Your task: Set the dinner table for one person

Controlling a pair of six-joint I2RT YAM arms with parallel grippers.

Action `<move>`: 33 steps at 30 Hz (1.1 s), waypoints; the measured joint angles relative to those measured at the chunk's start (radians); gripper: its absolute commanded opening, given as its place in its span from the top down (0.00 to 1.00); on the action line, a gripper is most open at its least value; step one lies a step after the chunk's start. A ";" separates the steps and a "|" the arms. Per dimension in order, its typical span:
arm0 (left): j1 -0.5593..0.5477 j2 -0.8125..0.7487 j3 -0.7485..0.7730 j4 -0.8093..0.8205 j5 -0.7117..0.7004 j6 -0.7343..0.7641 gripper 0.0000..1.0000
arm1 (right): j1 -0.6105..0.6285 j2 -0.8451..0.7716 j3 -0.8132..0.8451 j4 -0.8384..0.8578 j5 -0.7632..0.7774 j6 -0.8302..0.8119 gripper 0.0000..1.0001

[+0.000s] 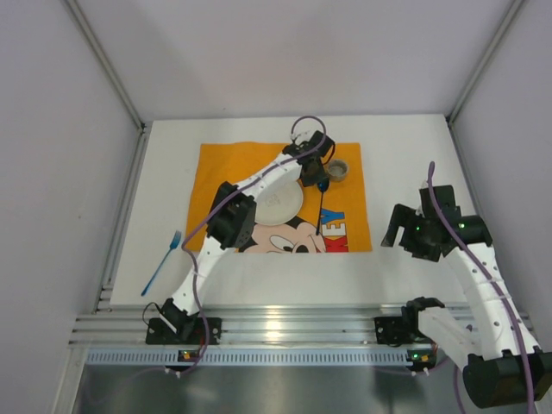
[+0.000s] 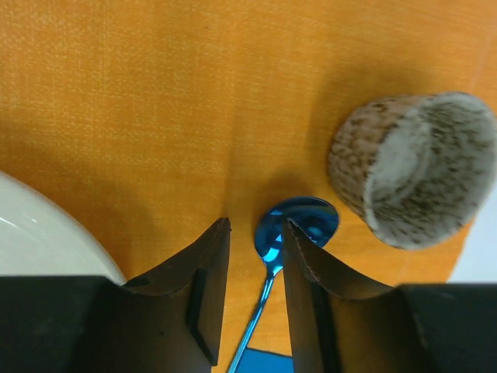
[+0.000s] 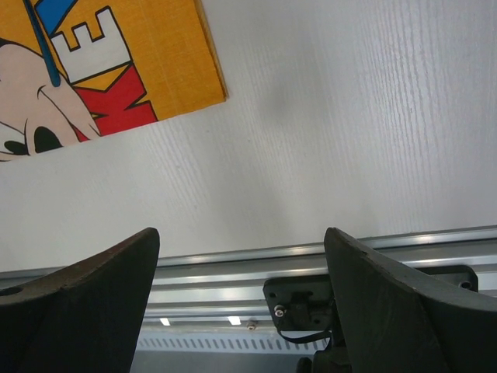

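The left gripper (image 2: 255, 224) hangs low over the mat (image 2: 155, 93) with its jaws released, a little apart. The spoon (image 2: 299, 221) lies flat between them, its bowl just ahead of the fingertips and its handle running back under the wrist. The handle slants toward the finger on the plate's side, and a gap shows at the other finger.

The cup (image 2: 411, 167) stands upright just ahead and to the right of this gripper. The plate (image 2: 46, 225) is near on its left.

I judge that the step is laying the spoon beside the plate. To do it well, the gripper should rise straight up, so the fingers do not drag the spoon askew or push it into the cup.

The right gripper (image 3: 241, 233) is wide open and holds nothing. The table (image 3: 326, 140) is directly below it, with the rail behind.

The fork (image 1: 161, 263) lies on the table, well apart to the left of the left gripper; it probably comes next.
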 measured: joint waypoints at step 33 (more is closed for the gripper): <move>0.834 -0.900 -1.233 -0.011 0.000 0.492 0.22 | 0.000 0.081 -0.003 0.064 -0.036 0.004 0.13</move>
